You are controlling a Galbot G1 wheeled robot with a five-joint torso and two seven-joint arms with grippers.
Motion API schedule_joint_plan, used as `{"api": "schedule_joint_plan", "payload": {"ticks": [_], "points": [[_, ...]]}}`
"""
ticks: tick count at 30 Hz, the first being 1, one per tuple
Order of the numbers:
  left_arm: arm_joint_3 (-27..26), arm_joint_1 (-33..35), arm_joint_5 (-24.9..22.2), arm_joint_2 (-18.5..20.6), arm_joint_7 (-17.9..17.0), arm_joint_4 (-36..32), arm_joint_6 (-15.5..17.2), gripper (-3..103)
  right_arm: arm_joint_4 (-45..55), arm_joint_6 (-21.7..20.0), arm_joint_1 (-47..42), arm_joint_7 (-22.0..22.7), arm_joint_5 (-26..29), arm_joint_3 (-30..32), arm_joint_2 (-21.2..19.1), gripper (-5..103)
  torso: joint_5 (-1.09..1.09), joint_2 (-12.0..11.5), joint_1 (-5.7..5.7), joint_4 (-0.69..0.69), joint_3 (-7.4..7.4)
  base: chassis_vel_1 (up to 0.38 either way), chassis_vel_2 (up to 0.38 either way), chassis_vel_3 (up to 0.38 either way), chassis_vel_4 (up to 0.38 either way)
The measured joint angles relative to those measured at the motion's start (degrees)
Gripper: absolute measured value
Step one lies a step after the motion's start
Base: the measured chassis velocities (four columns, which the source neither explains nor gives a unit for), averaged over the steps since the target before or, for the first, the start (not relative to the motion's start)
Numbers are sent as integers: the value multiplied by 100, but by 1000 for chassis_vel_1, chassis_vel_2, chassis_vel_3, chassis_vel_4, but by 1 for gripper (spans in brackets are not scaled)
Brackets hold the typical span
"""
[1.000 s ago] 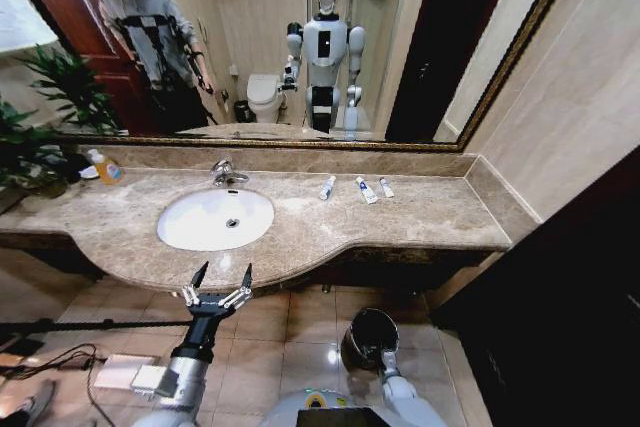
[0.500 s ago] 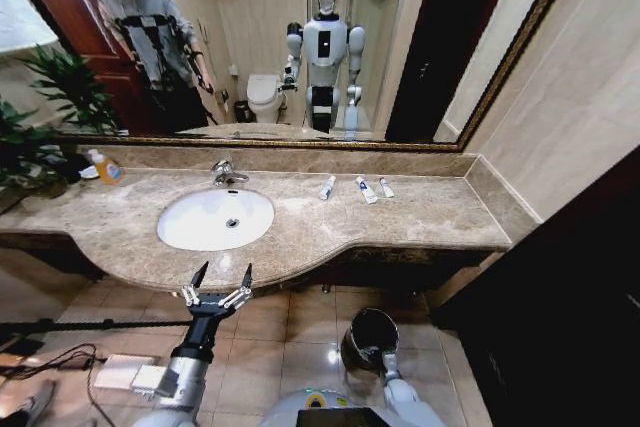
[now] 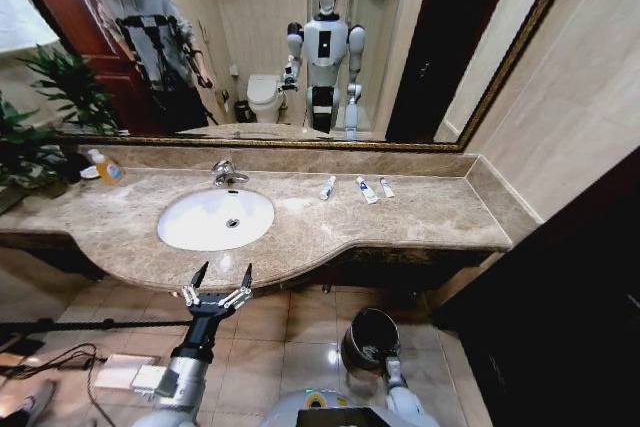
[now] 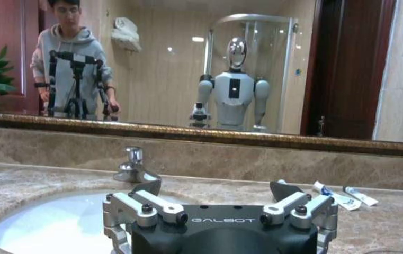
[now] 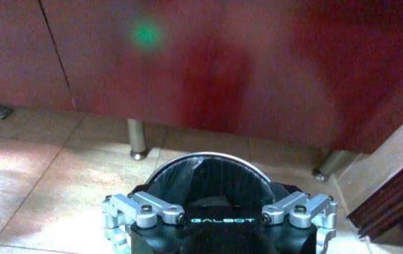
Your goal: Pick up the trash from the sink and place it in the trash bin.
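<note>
Left gripper [image 3: 219, 278] hovers before the desk [image 3: 420, 217] edge below the sink [image 3: 215, 218], fingers apart, empty. Three tubes [image 3: 357, 188] lie on the desk right of the sink. Right gripper [image 5: 215, 198] over the floor bin [image 3: 369, 337]; fingers apart.

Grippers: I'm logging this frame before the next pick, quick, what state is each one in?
Left gripper: open, empty, in front of the sink.
Right gripper: down at the trash bin; open.
</note>
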Motion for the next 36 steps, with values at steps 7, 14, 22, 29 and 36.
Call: {"api": "schedule_joint_plan", "payload": {"ticks": [7, 14, 22, 29, 36], "points": [[0, 0, 0, 0, 1, 0, 0, 100, 1778, -35, -938, 153, 44, 87, -115, 100, -1, 0, 0, 0, 0, 0, 0, 0, 0], [0, 0, 0, 0, 1, 0, 0, 100, 3305, -324, -1598, 297, 356, 116, -116, 100, -2, 0, 0, 1, 0, 0, 0, 0, 0], [1, 0, 0, 0, 1, 0, 0, 100, 5143, -616, -2509, 473, 449, 91, -61, 100, -2, 0, 0, 0, 0, 0, 0, 0, 0], [0, 0, 0, 0, 1, 0, 0, 100, 6420, -882, -2873, 537, 493, 88, -54, 100, -2, 0, 0, 0, 0, 0, 0, 0, 0], [0, 0, 0, 0, 1, 0, 0, 100, 7174, -1315, -2529, 552, 567, -21, -108, 100, -1, 0, 0, 0, 0, 0, 0, 0, 0]]}}
